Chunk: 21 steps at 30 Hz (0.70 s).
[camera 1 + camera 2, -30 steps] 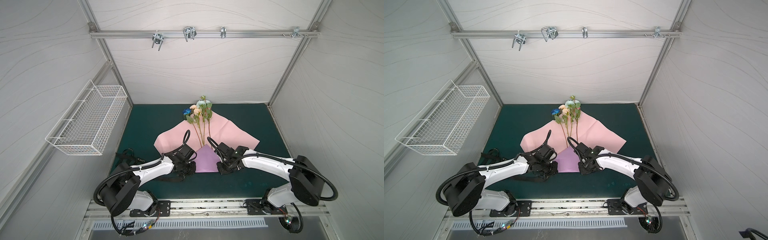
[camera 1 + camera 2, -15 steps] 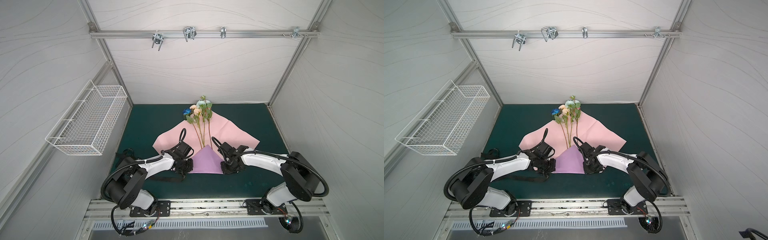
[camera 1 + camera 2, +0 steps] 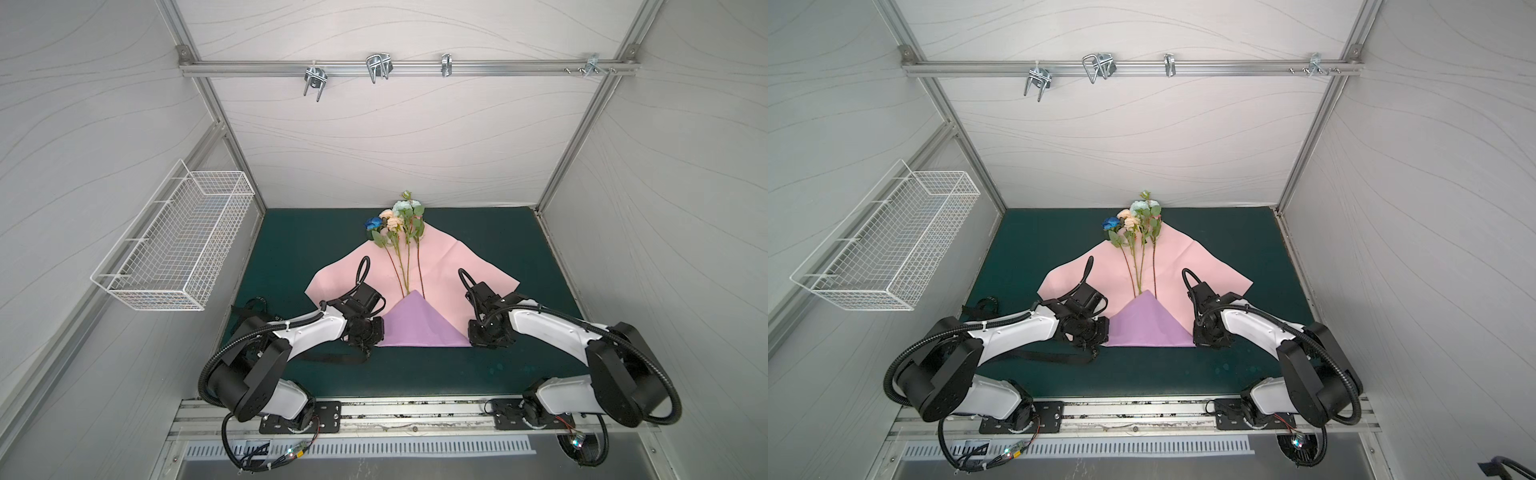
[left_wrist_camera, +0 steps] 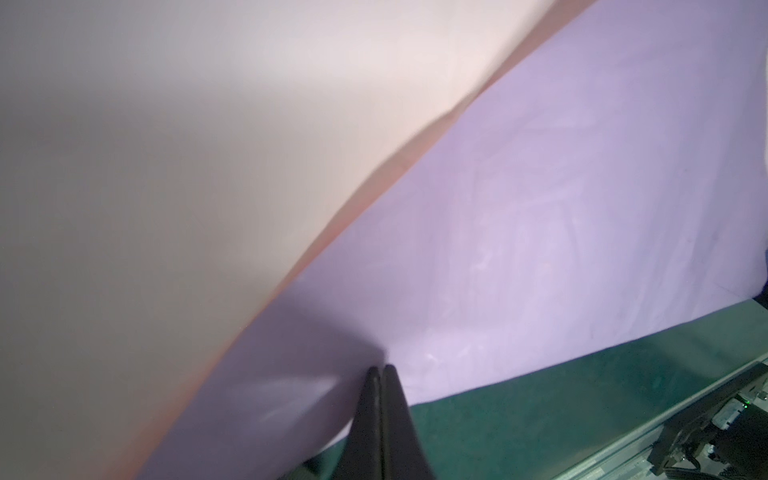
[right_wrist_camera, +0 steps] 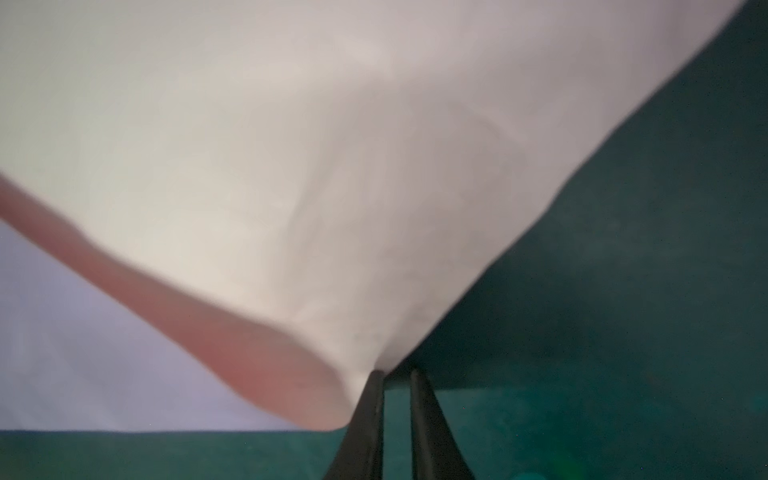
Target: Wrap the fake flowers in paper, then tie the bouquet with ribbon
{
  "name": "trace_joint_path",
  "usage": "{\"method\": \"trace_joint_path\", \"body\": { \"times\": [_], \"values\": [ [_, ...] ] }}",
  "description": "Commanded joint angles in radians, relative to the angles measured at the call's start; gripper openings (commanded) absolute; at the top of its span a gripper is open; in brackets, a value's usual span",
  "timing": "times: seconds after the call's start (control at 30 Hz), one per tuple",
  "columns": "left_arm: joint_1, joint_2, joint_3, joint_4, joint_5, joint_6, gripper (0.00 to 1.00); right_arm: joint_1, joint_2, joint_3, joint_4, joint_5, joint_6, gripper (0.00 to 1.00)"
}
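We judged the fake-rose bouquet (image 3: 395, 224) light, floppy, best held by its stems; left tool (image 4: 380, 368) was pressed together, right tool (image 5: 397, 374) barely parted.

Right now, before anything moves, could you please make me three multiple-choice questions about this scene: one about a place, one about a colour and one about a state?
1. Where does the bouquet of fake flowers lie?
A) standing in a vase
B) on the paper sheet
C) inside a box

2. What colour is the folded-up flap of that sheet?
A) lilac
B) yellow
C) black

3. How do the jaws of the left gripper stand?
A) wide open
B) shut on the sheet's edge
C) shut on a cup

Answers:
1 B: in both top views the stems lie across the pink sheet, and their ends go under the flap.
2 A: the flap shows lilac against the pink around it.
3 B: in the left wrist view the fingers meet at the lilac edge.
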Motion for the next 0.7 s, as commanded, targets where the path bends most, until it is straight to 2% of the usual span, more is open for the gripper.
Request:
{"method": "trace_joint_path", "body": {
  "times": [0.0, 0.17, 0.23, 0.3, 0.4, 0.47, 0.67],
  "values": [
    [0.013, -0.063, 0.042, -0.071, -0.026, 0.004, 0.07, -0.003, -0.08, 0.038, -0.096, 0.042, 0.009, 0.17],
    [0.068, -0.182, 0.136, -0.187, -0.134, 0.001, 0.27, -0.001, -0.207, 0.122, -0.136, 0.061, -0.018, 0.23],
    [0.136, -0.223, 0.156, -0.223, -0.203, -0.004, 0.37, 0.007, -0.234, 0.148, -0.13, 0.055, -0.032, 0.25],
    [0.233, -0.252, 0.161, -0.236, -0.258, -0.024, 0.53, 0.031, -0.241, 0.17, -0.112, 0.05, -0.051, 0.27],
    [0.375, -0.274, 0.147, -0.217, -0.257, -0.07, 0.71, 0.103, -0.213, 0.204, -0.095, 0.082, -0.061, 0.29],
    [0.427, -0.286, 0.126, -0.196, -0.207, -0.094, 0.76, 0.159, -0.182, 0.225, -0.087, 0.11, -0.073, 0.31],
    [0.452, -0.311, 0.018, -0.165, -0.172, -0.168, 0.81, 0.275, -0.082, 0.27, -0.038, 0.152, -0.103, 0.37]
  ]
}}
